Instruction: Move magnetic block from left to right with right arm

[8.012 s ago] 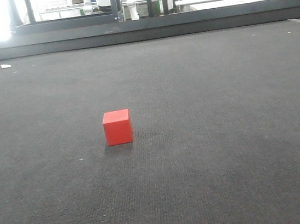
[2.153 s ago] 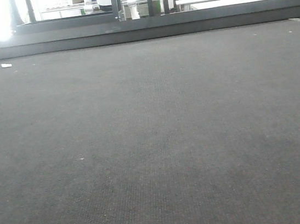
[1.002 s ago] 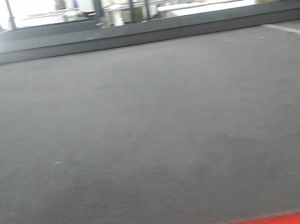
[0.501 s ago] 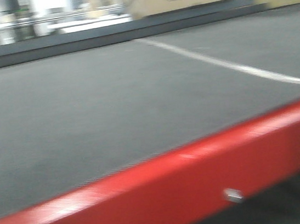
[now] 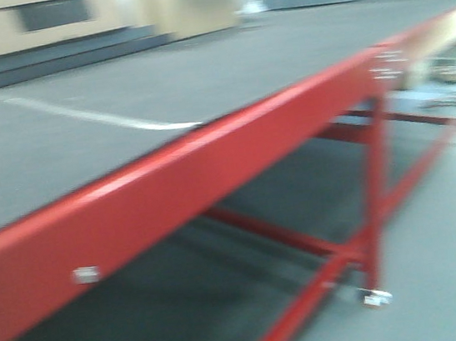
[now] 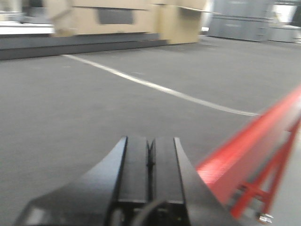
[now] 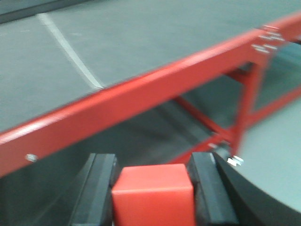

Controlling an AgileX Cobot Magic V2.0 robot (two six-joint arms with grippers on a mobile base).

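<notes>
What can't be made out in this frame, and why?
Right wrist view: the block sits between the right gripper fingers; its lower part is cut off by the bottom edge.
Left wrist view: the left gripper base is cut off below; far boxes blurred.
Front view: motion blur throughout; block and grippers out of frame.

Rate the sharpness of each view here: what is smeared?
Front view: motion blur throughout, the red table rail streaked. Left wrist view: left gripper fairly crisp, surroundings soft. Right wrist view: magnetic block soft-edged, rail behind smeared.
</notes>
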